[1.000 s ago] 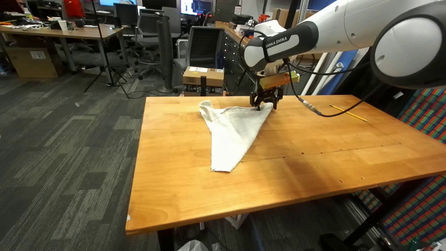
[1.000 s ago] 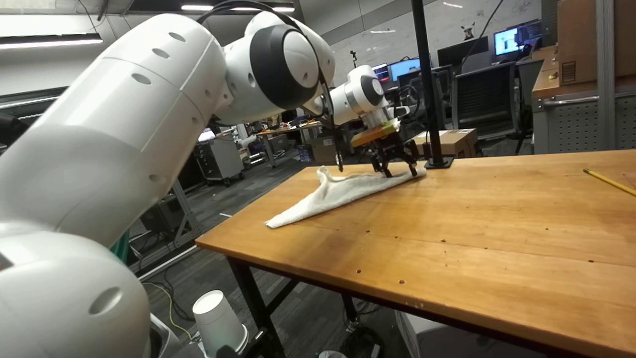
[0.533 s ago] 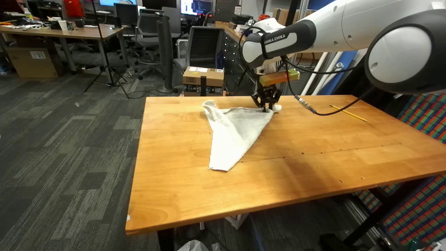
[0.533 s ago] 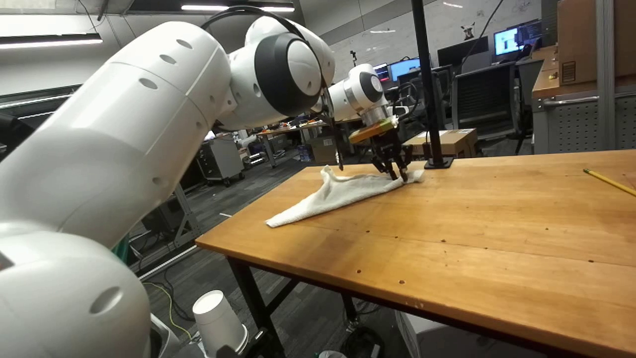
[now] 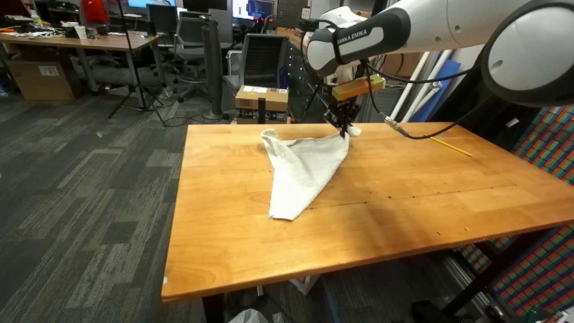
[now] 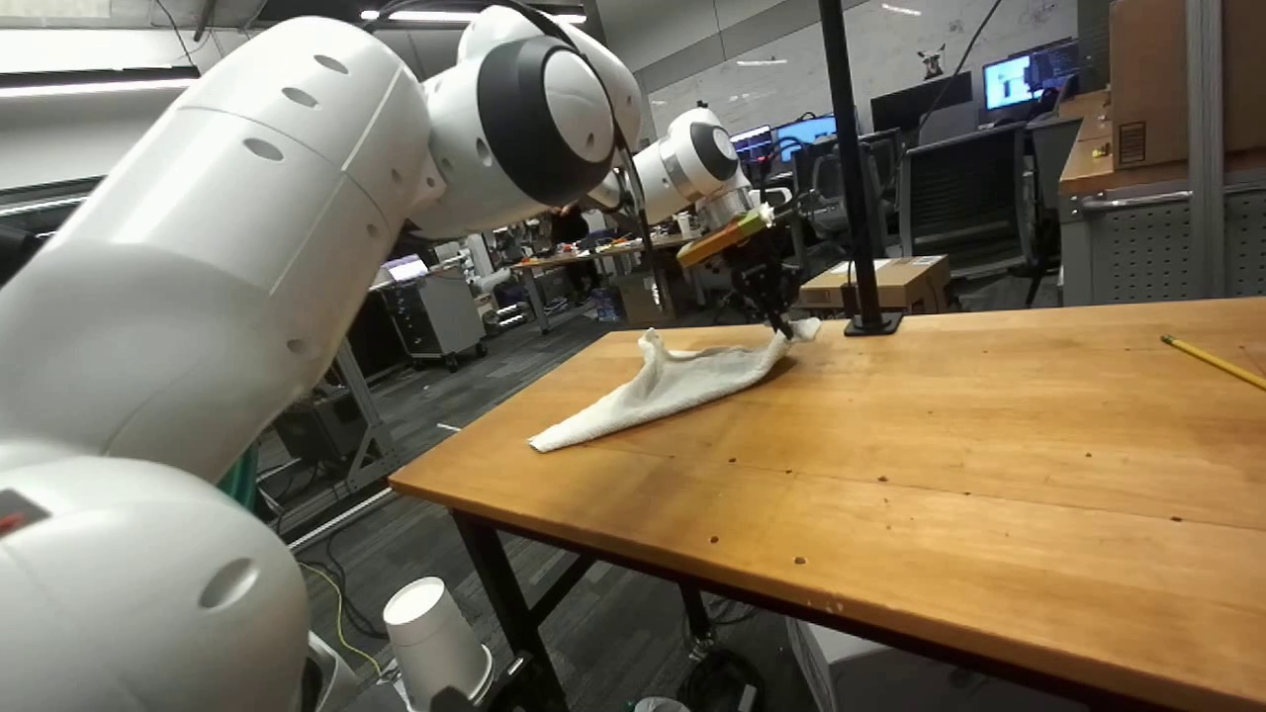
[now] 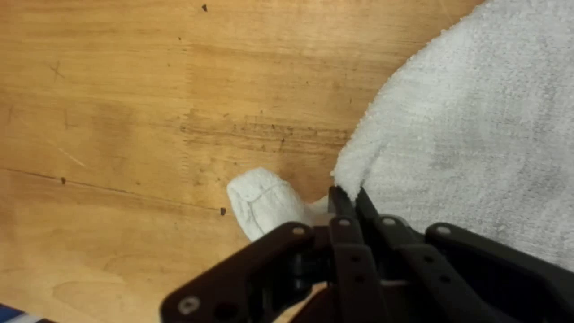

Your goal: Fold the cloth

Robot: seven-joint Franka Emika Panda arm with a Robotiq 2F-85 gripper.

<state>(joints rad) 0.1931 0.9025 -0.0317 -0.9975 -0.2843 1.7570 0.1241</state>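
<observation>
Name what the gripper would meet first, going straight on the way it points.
Beyond the cloth its fingers pinch, probably the wooden tabletop, perhaps with more cloth between; depth is unclear.

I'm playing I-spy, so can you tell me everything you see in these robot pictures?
Table: one, light brown, foreground
Cloth: one, white, on the table
Pencil: one, yellow, on the table
Pole: one, black, at the table's edge
Cardboard boxes: several, brown, around the room
Chairs: several, dark, beyond the table
Screens: several, some blue, background
Carpet: one, grey, under the table
Other background things: many, mixed colours, around the room, some unclear
Arm: one, white and black, over the table
Pincer: one, black, closed on the cloth
Block: one, orange and yellow, above the pincer
</observation>
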